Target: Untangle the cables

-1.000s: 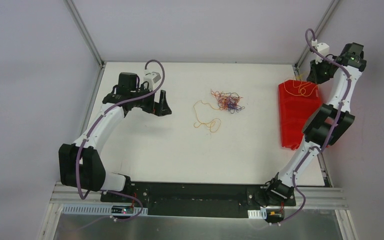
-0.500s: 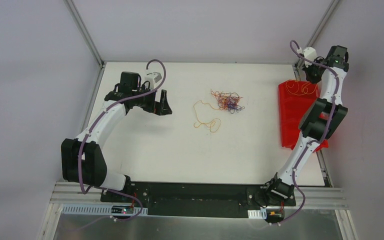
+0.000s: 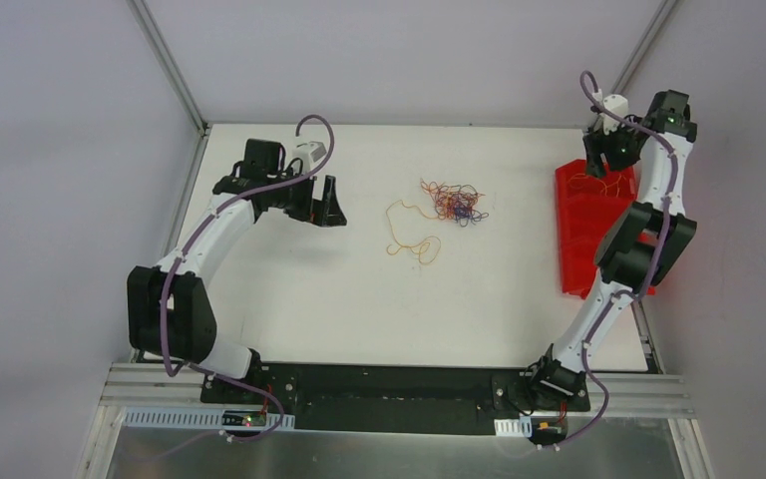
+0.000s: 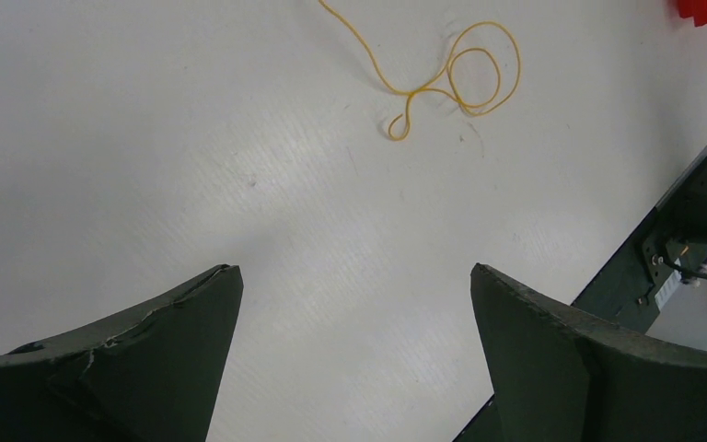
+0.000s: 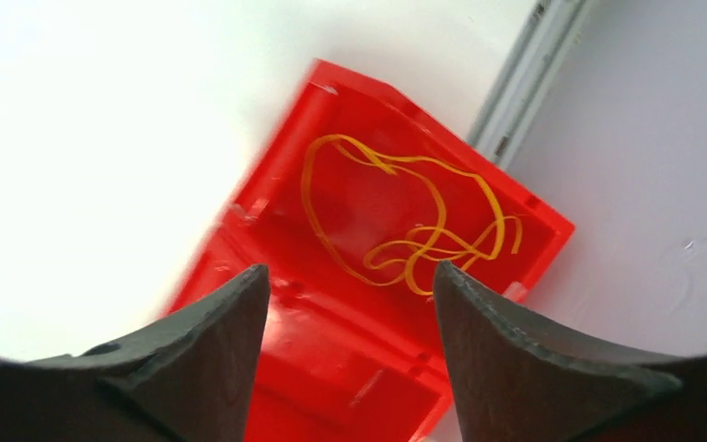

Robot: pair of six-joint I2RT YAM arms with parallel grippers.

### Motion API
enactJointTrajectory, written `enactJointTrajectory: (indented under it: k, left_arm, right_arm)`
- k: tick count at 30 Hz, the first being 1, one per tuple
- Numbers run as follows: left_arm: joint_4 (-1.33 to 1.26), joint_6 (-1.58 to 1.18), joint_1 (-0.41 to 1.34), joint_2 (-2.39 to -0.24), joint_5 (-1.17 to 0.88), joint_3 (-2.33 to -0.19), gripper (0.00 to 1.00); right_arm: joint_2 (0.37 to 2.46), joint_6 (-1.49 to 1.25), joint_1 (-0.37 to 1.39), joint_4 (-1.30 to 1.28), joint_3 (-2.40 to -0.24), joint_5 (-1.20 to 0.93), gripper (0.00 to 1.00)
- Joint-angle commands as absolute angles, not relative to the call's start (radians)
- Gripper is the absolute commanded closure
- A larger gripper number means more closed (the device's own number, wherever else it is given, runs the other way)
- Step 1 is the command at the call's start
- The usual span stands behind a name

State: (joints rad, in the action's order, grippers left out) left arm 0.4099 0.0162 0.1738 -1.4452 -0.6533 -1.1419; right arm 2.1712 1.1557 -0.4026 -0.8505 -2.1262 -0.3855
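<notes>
Table (image 3: 359,299): white, carried everything; arm bases bolted along its near edge.
Red bin (image 3: 578,244): sat at the table's right edge, under the right arm.
Left gripper (image 3: 327,205): hung over bare table, well left of the cables; jaws spread wide, held nothing.
Right gripper (image 5: 350,269): hovered above the bin's far end; jaws parted, nothing between them.
Tangle (image 3: 456,203): lay mid-table toward the far side; orange, red and blue-purple strands knotted together, well apart from both grippers.
Loose orange cable (image 3: 409,238): sprawled just beside the tangle on its near-left; could not tell whether joined to it.
Binned orange cable (image 5: 405,216): rested in loops inside the bin, free of the rest.
Done: judged one cable freed and put away; a second perhaps drawn mostly clear.
Left: judged most of the job, the whole many-coloured knot.
Top view alone: showed the tangle and both arms.
Left wrist view alone: showed the loose cable's curled end close up, free of other strands.
Right wrist view alone: showed the bin's inside plainly.
</notes>
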Motion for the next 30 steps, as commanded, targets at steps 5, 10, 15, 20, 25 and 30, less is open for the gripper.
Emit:
enactJointTrajectory:
  k: [5, 10, 15, 20, 25, 30]
  left_arm:
    - [0.405, -0.071, 0.286, -1.764, -0.771, -1.455, 0.14]
    - [0.330, -0.222, 0.329, -2.010, -0.801, -1.631, 0.24]
    - [0.237, -0.343, 0.334, -2.176, -0.797, -1.718, 0.30]
    - [0.193, -0.390, 0.359, -2.299, -0.780, -1.765, 0.31]
    - [0.169, -0.447, 0.385, -2.371, -0.794, -1.782, 0.53]
    - [0.155, -0.416, 0.380, -2.235, -0.851, -1.712, 1.00]
  right_arm:
    - [1.889, 0.763, -0.125, -0.892, -1.935, -0.568, 0.29]
    - [1.921, 0.646, 0.073, -0.720, -1.820, -0.469, 0.29]
    - [2.017, 0.628, 0.208, -0.585, -1.797, -0.339, 0.28]
    - [2.153, 0.642, 0.251, -0.580, -1.857, -0.257, 0.27]
    - [2.187, 0.663, 0.253, -0.568, -1.815, -0.230, 0.28]
    - [2.170, 0.702, 0.247, -0.545, -1.733, -0.181, 0.32]
